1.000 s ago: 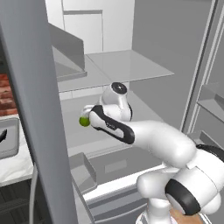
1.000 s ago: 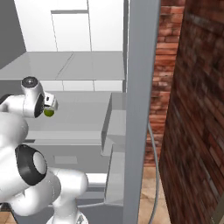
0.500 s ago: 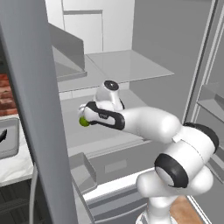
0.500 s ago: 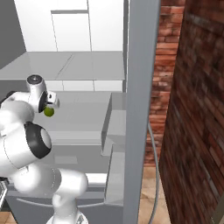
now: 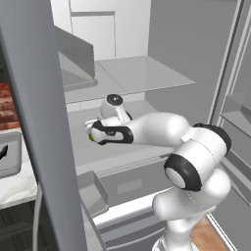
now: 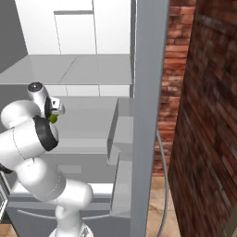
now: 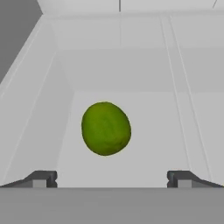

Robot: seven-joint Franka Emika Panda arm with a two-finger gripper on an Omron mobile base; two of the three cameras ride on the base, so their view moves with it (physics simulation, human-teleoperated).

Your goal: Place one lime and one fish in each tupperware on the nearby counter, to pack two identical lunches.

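- We reach into the open fridge, our white arm stretched level across the pale grey shelf (image 5: 122, 147) toward the left wall.
- The lime (image 7: 106, 128) sits dead ahead of the hand camera, a green oval on the shelf floor, centred between the two finger tips.
- Our gripper (image 7: 111, 178) has its fingers spread wide, one tip low at each side of the hand view and both well clear of the fruit; nothing is clamped.
- From the left base camera a sliver of green shows at the gripper (image 5: 93, 136), just at the hand's front; from the right base camera the lime (image 6: 53, 118) peeps out beside the wrist.
- We judge the wide spread and square line-up to be deliberate: the fingers are set to pass either side of the lime before closing.
- Whether the lime rests on the shelf or sits slightly off it, we cannot tell.
- A tupperware (image 5: 10, 156) waits on the marble counter (image 5: 19, 184) beyond the fridge's grey side panel, at far left of the left base view; that is where the fruit must go.
- We judge the task well along, but this lime not yet held.
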